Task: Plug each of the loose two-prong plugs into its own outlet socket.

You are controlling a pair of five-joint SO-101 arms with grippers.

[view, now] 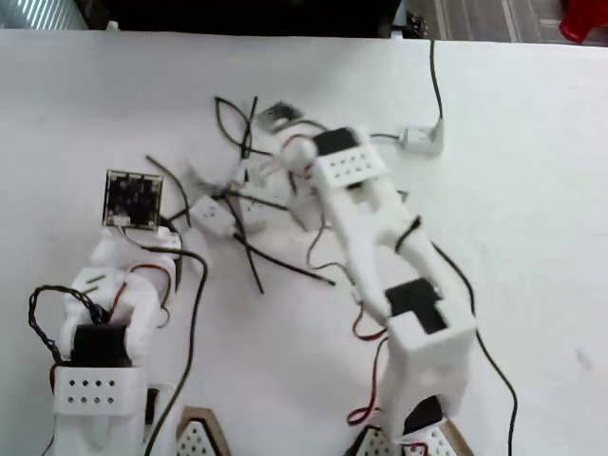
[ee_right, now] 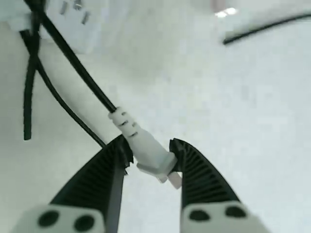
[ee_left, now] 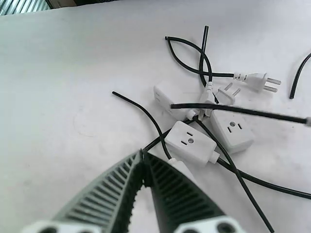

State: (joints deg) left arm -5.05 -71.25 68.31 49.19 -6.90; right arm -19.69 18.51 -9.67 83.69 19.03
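My right gripper (ee_right: pixel 148 162) is shut on a white two-prong plug (ee_right: pixel 148 155) whose black cord runs away across the table. In the high view the right gripper (view: pixel 281 123) is at the far side of the cable tangle. My left gripper (ee_left: pixel 144 158) is shut with nothing in it, just short of a white outlet socket (ee_left: pixel 189 142). A second socket (ee_left: pixel 232 130) and a third socket (ee_left: pixel 167 97) lie beside the first. Two loose plugs (ee_left: pixel 257 80) (ee_left: pixel 226 93) rest beyond them, prongs bare. The sockets (view: pixel 214 214) lie mid-table between the arms.
Black cords (view: pixel 275 261) cross and loop around the sockets. Another white socket block (view: pixel 418 141) lies at the back right with a cord running off the far edge. The left arm (view: pixel 104 313) sits folded at the near left.
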